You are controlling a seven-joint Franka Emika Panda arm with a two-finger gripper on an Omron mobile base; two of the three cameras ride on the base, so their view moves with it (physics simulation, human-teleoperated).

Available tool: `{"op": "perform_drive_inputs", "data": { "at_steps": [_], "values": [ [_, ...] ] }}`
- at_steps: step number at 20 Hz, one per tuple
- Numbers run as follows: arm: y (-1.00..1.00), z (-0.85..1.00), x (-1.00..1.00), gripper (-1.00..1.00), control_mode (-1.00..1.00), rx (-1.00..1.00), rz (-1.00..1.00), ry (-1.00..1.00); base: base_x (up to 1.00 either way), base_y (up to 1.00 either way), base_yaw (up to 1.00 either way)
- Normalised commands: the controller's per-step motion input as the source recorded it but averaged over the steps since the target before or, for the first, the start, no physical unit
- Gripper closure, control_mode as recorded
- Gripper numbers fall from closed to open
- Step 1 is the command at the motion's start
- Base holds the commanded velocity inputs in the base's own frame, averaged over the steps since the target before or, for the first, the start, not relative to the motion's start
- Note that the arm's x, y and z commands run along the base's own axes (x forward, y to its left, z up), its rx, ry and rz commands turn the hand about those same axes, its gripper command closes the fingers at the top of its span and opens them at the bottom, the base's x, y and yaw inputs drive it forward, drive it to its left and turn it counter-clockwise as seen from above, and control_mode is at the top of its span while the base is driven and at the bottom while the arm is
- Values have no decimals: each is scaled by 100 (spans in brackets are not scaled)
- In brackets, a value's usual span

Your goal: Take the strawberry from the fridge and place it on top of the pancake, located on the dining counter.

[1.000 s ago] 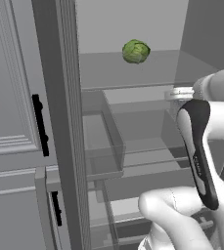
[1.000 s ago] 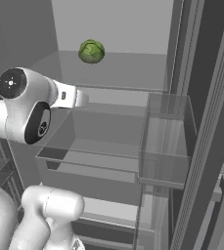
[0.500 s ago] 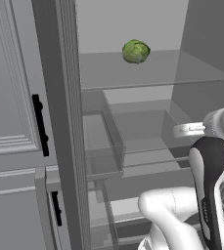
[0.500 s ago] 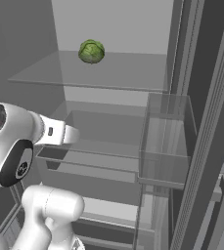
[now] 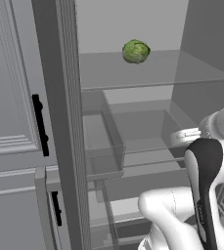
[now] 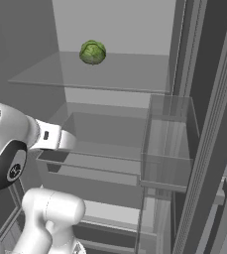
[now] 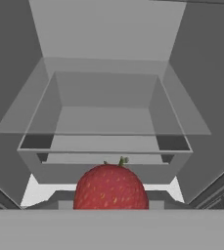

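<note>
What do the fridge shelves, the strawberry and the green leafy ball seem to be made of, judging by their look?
Shelves: probably glass or clear plastic, smooth; the back wall shows through them.
Strawberry: soft fruit flesh, red dimpled skin with pale seed dots and a small green stalk.
Green leafy ball: leafy vegetable, likely cabbage or lettuce; matte, wrinkled, layered leaves.

Flat, even, dim grey rendered light with no clear source; soft faint shadows, no glare, edges slightly blurred.
</note>
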Motion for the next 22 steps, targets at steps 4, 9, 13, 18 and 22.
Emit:
{"op": "perform_drive_inputs", "data": {
  "at_steps": [4, 9, 13, 18, 22],
  "values": [
    [0, 0, 0, 100, -100, 0, 0, 0, 0, 0, 0],
    [0, 0, 0, 100, -100, 0, 0, 0, 0, 0, 0],
    [0, 0, -2, 100, 100, 0, 0, 0, -23, 0, 0],
    [0, 0, 0, 100, 100, 0, 0, 0, -65, 0, 0],
    [0, 0, 0, 100, 100, 0, 0, 0, -98, 0, 0]
  ]
}}
